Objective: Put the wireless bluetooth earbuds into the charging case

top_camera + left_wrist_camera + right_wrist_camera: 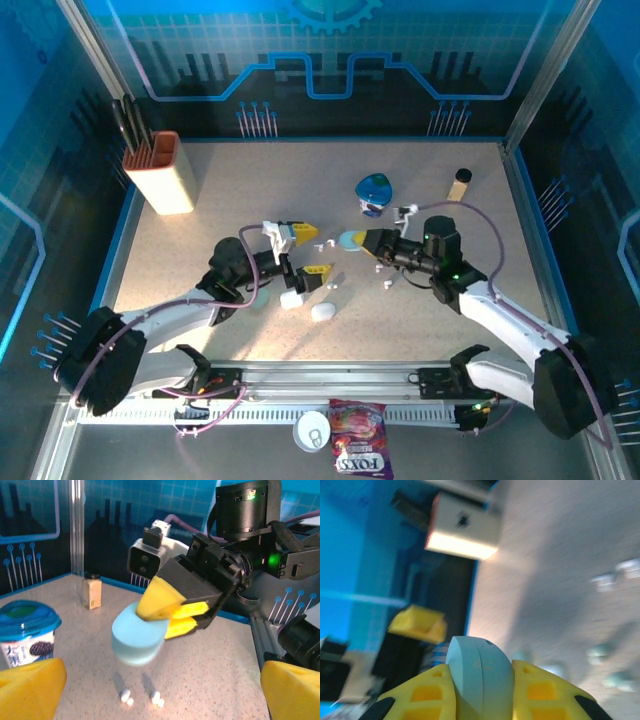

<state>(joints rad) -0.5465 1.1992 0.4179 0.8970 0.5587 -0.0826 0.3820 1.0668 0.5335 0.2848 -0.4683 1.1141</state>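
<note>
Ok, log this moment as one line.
left fingers: open, empty | right fingers: shut on teal case | several white earbuds: loose on table, not inserted

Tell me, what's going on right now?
Left gripper open, empty. Right gripper shut on teal case, held off the table. Several white earbuds lie loose on table below.

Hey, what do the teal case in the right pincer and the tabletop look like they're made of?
The teal case is probably moulded plastic with a satin finish: smooth rounded shell, even colour, soft sheen. The tabletop looks like laminate or stone-look composite, matte: fine beige speckle, no sharp reflections.
</note>
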